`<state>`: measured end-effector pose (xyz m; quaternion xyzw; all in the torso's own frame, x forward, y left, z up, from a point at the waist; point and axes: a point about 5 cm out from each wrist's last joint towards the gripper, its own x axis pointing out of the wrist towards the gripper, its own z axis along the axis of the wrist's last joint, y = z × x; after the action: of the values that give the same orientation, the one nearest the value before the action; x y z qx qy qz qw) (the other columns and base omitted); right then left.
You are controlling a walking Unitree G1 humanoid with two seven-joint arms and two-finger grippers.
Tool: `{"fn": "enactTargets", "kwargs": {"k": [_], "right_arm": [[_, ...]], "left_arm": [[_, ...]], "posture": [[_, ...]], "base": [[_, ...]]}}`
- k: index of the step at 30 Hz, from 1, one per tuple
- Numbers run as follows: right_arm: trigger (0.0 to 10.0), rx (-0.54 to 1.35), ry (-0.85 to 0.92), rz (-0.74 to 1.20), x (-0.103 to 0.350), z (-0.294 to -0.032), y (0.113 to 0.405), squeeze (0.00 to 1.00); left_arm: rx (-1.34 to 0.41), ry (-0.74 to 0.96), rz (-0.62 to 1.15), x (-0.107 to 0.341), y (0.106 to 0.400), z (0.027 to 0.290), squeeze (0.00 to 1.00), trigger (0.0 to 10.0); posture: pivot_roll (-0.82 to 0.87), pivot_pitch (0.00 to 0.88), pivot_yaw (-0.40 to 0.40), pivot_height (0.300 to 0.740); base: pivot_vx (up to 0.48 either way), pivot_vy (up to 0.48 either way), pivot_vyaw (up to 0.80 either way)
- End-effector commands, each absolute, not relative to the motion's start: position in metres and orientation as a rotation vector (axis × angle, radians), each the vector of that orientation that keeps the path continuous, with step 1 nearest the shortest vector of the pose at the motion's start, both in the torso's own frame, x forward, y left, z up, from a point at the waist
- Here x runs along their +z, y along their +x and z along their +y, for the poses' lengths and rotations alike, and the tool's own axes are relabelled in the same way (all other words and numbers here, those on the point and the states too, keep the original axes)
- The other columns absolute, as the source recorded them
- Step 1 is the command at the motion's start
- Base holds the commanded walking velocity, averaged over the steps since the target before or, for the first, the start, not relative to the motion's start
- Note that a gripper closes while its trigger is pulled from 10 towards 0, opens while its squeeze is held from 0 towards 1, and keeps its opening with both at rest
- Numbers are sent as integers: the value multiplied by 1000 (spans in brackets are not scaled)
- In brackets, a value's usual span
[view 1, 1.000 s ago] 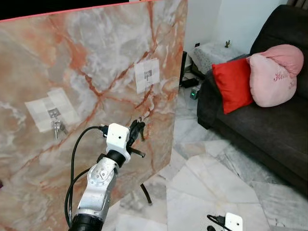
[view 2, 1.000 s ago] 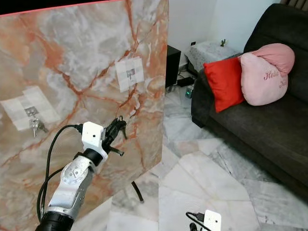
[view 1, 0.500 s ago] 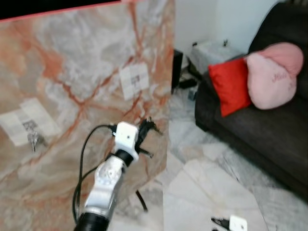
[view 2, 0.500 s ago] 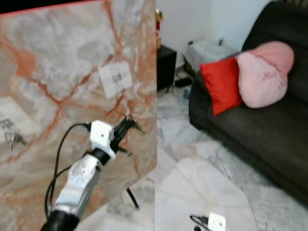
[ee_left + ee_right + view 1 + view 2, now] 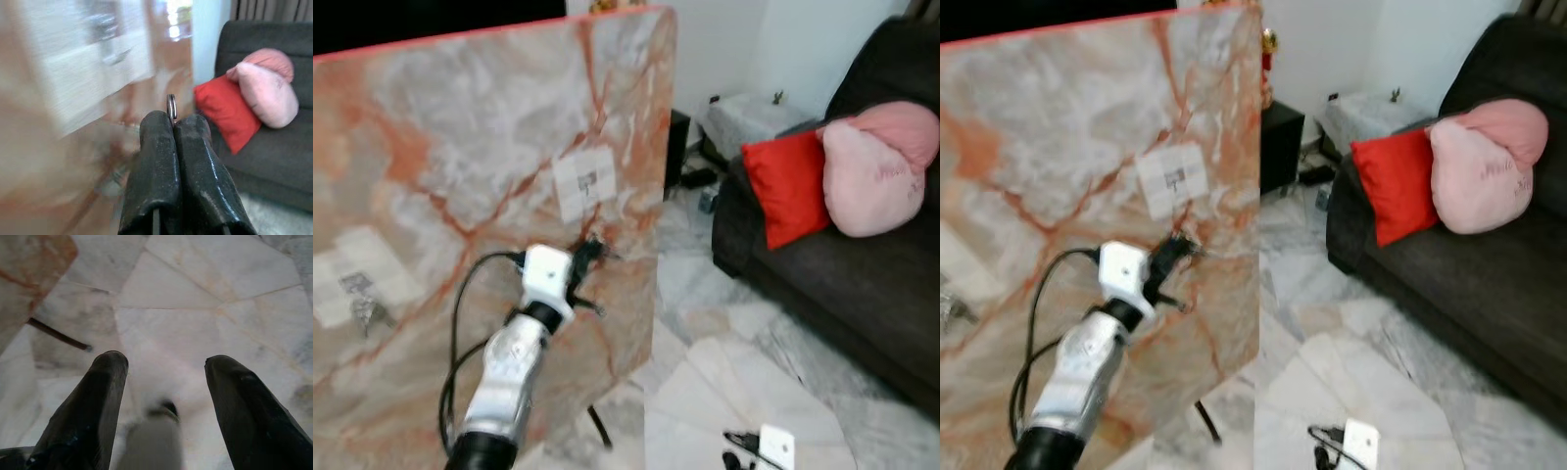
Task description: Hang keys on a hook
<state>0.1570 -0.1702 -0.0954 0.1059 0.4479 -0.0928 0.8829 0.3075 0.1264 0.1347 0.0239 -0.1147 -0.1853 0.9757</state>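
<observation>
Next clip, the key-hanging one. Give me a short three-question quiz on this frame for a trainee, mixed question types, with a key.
1. True or false: the left gripper has its fingers pressed together on a key ring.
2. Multiple choice: where is the nearer hook mounted? A) on the sofa B) on a pale patch on the marble board C) on the floor
3. Fill in: the right gripper hangs low over the floor with its fingers ____.

Key
1. True; the ring sticks up between the fingertips.
2. B; the left gripper is raised just below that patch.
3. Open, holding nothing.
</observation>
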Motion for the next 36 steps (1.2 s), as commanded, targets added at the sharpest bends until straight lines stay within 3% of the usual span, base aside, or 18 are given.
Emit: {"fn": "enactTargets", "kwargs": {"k": [1, 4, 21, 29, 36], "right_arm": [[10000, -206, 196, 918, -93, -179, 160, 0], [10000, -206, 200, 922, -93, -179, 160, 0], [10000, -213, 210, 924, -93, -180, 161, 0], [10000, -211, 217, 924, -94, -177, 160, 0], [10000, -218, 227, 921, -94, -176, 160, 0]], "left_arm": [[-393, 41, -247, 138, 307, 119, 0, 10000], [-399, 40, -249, 138, 307, 119, 0, 10000], [-464, -9, -243, 138, 301, 113, 0, 10000], [-612, -108, -182, 138, 296, 99, 0, 10000], [-628, -173, -182, 146, 301, 91, 0, 10000]], "posture": [[-23, 0, -49, 740], [-23, 0, -50, 740], [-21, 0, -52, 740], [-18, 0, -34, 740], [-16, 0, -31, 740]], "base": [[307, 0, 800], [310, 0, 800], [31, 0, 0], [0, 0, 0], [0, 0, 0]]}}
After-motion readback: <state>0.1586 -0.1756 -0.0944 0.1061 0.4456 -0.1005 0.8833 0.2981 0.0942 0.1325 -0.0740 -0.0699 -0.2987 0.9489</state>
